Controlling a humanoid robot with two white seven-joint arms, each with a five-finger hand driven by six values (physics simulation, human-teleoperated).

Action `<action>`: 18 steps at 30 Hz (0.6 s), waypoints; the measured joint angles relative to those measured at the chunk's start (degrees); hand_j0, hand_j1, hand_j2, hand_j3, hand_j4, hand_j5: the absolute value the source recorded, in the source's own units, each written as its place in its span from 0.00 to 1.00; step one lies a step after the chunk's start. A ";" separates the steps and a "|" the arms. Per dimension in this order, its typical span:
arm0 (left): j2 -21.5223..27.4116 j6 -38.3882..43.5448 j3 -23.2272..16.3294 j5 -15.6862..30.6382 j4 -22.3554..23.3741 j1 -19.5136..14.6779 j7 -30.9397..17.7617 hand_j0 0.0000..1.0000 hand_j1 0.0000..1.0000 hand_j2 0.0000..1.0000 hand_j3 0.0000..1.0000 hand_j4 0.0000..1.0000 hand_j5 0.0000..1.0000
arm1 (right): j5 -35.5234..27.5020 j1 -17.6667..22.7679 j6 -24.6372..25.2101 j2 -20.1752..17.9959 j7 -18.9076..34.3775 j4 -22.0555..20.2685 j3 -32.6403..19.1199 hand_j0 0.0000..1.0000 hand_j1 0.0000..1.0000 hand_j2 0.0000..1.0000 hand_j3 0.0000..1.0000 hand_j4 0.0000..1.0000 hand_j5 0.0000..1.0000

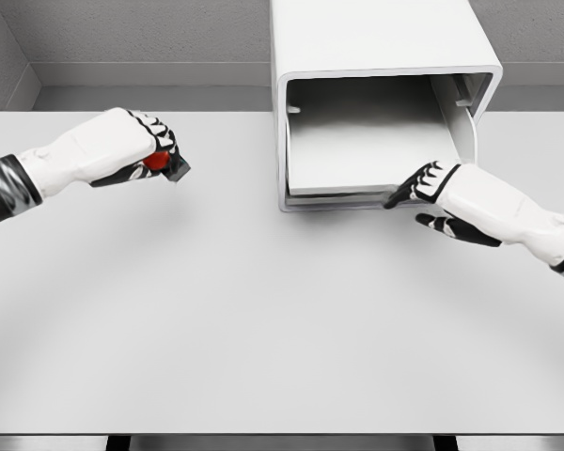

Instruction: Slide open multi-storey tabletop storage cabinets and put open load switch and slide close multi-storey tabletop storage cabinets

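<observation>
Head view: bare table nearest me. My right hand has fingertips hooked on the front lip of the pulled-out drawer in the cabinet, thumb hanging loose below. My left hand, well left of the cabinet, is curled round the red-and-dark load switch. Best: steady the drawer, carry the switch over its lip, lower it flat, then let go.

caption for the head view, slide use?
Left hand holds load switch; right hand at open cabinet drawer.
</observation>
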 measured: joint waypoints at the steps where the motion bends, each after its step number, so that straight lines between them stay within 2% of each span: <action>1: 0.00 0.00 0.11 0.02 -0.52 0.00 0.00 0.38 0.38 0.38 0.38 0.38 0.38 | -0.11 0.27 0.00 -0.19 -0.01 -0.32 -0.58 0.64 0.64 0.64 0.64 0.64 0.64; 6: -0.19 0.00 0.47 0.06 -3.26 0.35 0.00 0.38 0.38 0.38 0.38 0.38 0.38 | -1.07 2.64 0.00 -1.71 -0.10 -1.02 -3.84 0.65 0.65 0.65 0.65 0.65 0.65; 18: -4.65 0.02 1.68 0.16 -6.21 -0.44 0.01 0.38 0.38 0.38 0.38 0.38 0.38 | -1.77 2.37 0.01 -1.71 0.01 -0.76 -8.40 0.65 0.65 0.65 0.65 0.65 0.65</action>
